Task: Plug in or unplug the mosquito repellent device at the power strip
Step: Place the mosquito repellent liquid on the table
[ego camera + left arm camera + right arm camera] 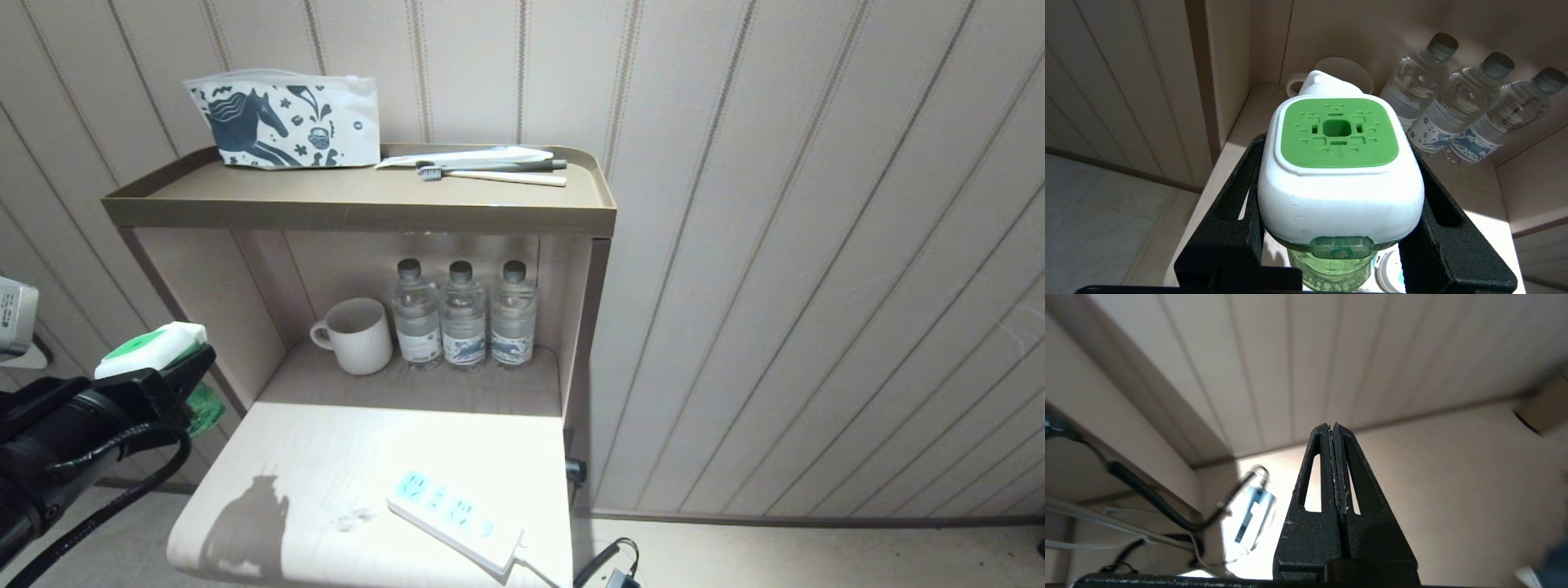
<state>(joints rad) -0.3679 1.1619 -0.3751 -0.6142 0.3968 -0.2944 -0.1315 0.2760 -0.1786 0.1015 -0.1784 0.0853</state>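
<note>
My left gripper (184,374) hangs in the air off the left side of the white tabletop (326,457), shut on the mosquito repellent device (151,349). In the left wrist view the device's white head with its green face (1337,134) sits clamped between both black fingers (1241,204), with the green liquid bottle (1331,269) below it. The power strip (454,518) lies on the tabletop's front right part, nothing plugged into its light-blue sockets. My right gripper (1332,426) is shut and holds nothing, low beside the furniture near the floor and outside the head view.
In the shelf recess stand a white mug (359,335) and three clear water bottles (463,314). On the top tray (359,214) lie a printed pouch (286,122) and toothbrushes (490,167). Black cables (608,563) trail on the floor by the strip's cord.
</note>
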